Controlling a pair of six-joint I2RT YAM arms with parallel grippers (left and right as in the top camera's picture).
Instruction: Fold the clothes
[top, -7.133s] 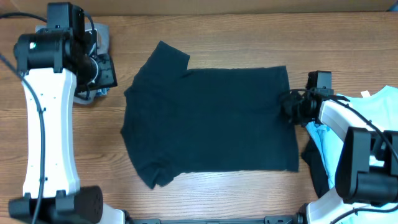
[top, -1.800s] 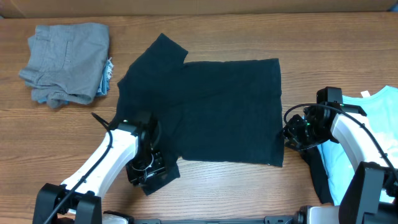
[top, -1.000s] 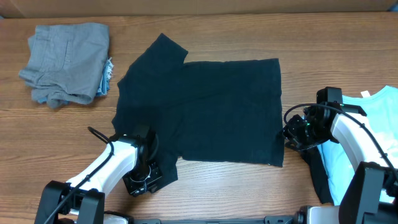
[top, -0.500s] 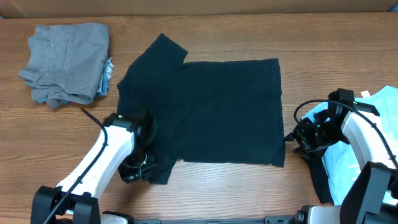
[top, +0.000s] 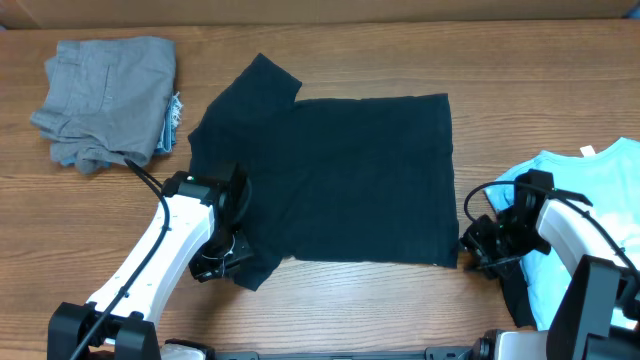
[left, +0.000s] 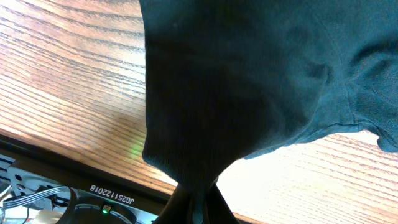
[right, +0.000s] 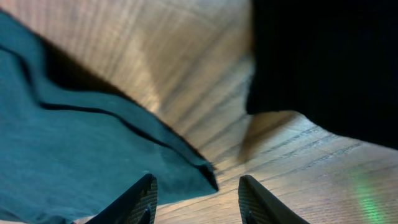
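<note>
Black T-shirt (top: 350, 170), sleeve pinched by left end effector (left: 193, 198), right end effector (right: 196, 190) spread, grey garments (top: 105, 95) aside

Wood-grain counter (top: 340, 300) fills the frame. Across the centre lies the black T-shirt (top: 350, 170), spread flat with its sleeves to the left, the lower-left one bunched. In the upper left sits the grey folded pile (top: 110, 95), well apart. At the far right edge, the light blue T-shirt (top: 600, 175) lies rumpled near the black hem.
</note>
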